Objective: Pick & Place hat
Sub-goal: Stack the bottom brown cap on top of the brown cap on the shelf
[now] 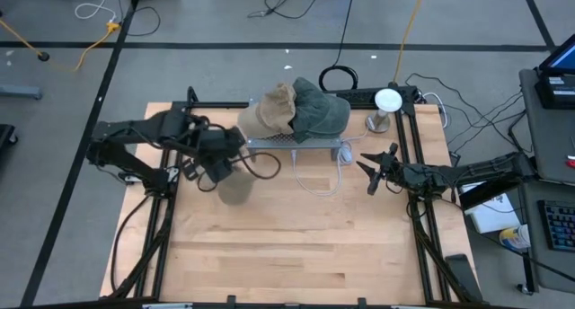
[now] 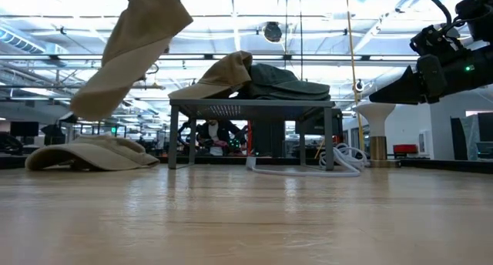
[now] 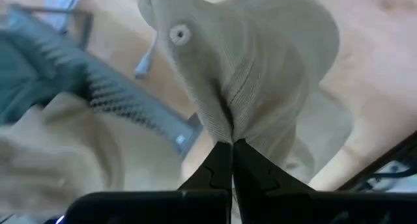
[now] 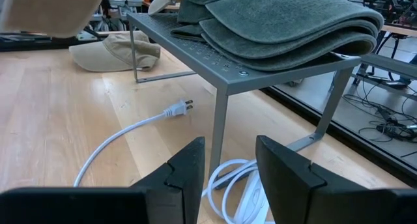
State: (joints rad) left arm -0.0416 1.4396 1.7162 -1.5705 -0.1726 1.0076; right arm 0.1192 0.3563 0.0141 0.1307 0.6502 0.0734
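Left claw (image 3: 231,146) is pressed together, pinching the fabric of a tan hat (image 3: 260,74). The hat hangs directly below it, clear of the bench (image 1: 296,255), on the left side just in front of the metal rack (image 1: 296,143). Its long axis runs near vertical, brim end drooping. Another tan hat (image 2: 88,153) lies flat on the bench beneath it, but the release spot appears to be on the rack. The hat looks soft and creased, with a visible eyelet. Tan and green hats (image 1: 319,111) remain on the rack. Right claw (image 4: 228,162) waits spread, empty, to the right of the rack.
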